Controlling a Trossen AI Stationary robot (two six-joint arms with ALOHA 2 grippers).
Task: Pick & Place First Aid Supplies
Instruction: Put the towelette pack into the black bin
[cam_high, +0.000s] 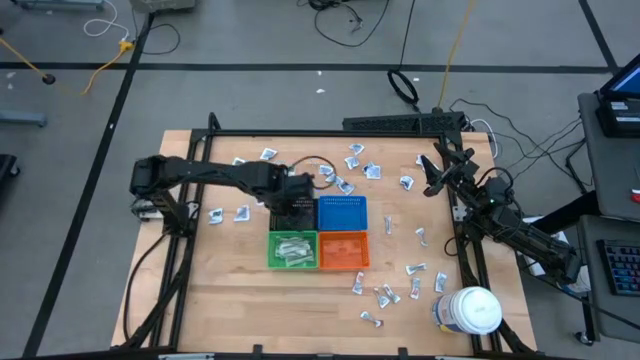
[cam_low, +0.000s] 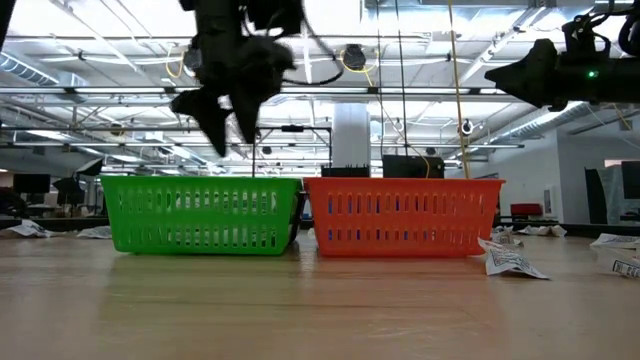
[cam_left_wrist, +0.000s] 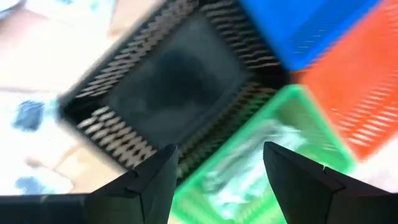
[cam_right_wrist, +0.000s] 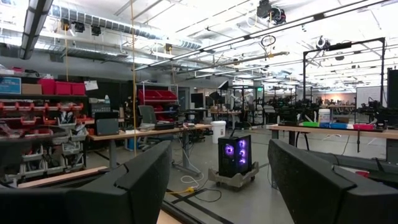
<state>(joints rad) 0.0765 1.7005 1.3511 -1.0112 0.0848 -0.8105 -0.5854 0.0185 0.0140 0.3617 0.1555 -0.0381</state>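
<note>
The left gripper (cam_high: 293, 204) hangs over the black square plastic bin (cam_left_wrist: 171, 87), beside the blue square bin (cam_high: 342, 213), its two dark fingers (cam_left_wrist: 146, 183) spread apart with nothing between them. Small flat white wrapped first aid packets (cam_high: 349, 172) lie scattered across the wooden table (cam_high: 250, 290), and several more seem to rest inside the green square bin (cam_high: 293, 250), though the left wrist view is blurred. The orange square bin (cam_high: 343, 250) sits touching the green one. The right gripper (cam_high: 432, 176) is raised near the table's far right edge, fingers (cam_right_wrist: 143, 177) apart and empty. A large white round jar (cam_high: 470, 310) stands at the near right corner.
</note>
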